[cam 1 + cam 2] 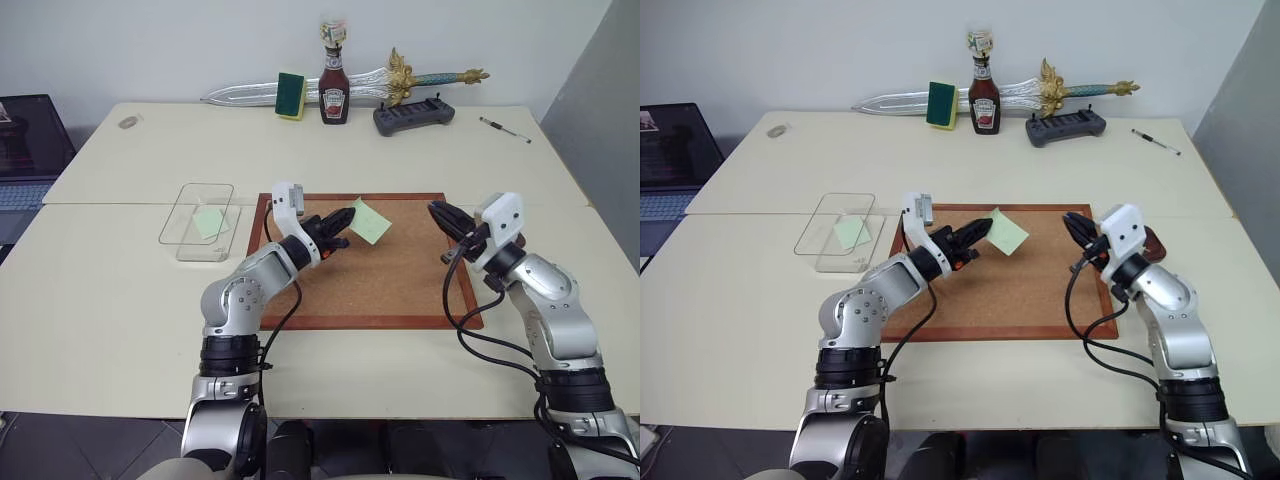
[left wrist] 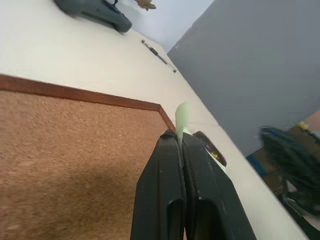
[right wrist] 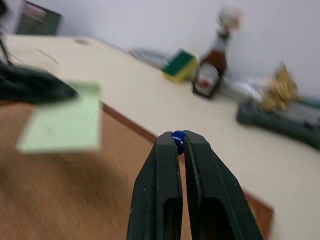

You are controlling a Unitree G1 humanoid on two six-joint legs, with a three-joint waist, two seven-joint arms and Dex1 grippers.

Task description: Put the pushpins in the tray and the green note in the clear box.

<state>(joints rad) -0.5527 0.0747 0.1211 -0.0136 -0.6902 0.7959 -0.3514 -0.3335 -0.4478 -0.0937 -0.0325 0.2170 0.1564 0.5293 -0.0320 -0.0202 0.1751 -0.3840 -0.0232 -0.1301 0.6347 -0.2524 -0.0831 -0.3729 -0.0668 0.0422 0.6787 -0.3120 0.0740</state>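
Corkboard (image 1: pixel 380 280) lies mid-tabletop, clear box (image 1: pixel 200 222) at its left, already containing a green paper. Your left gripper (image 1: pixel 345 217) has its fingers closed on the green note (image 1: pixel 370 221). Your right gripper (image 3: pixel 179 136) pinches what looks like the dark blue pushpin (image 3: pixel 177 135); the tray (image 1: pixel 1154 243) sits just right.

You are looking at a cream table (image 1: pixel 120 300) made of two tops butted together, the seam running across the middle of the frame. A plain white wall (image 1: pixel 200 45) closes the upper part of the picture. A grey panel (image 1: pixel 600 110) stands at the upper right. A laptop (image 1: pixel 670 160) sits on a dark surface at the left edge. Dark floor tiles (image 1: pixel 90 445) show along the bottom. Lighting is even and soft.
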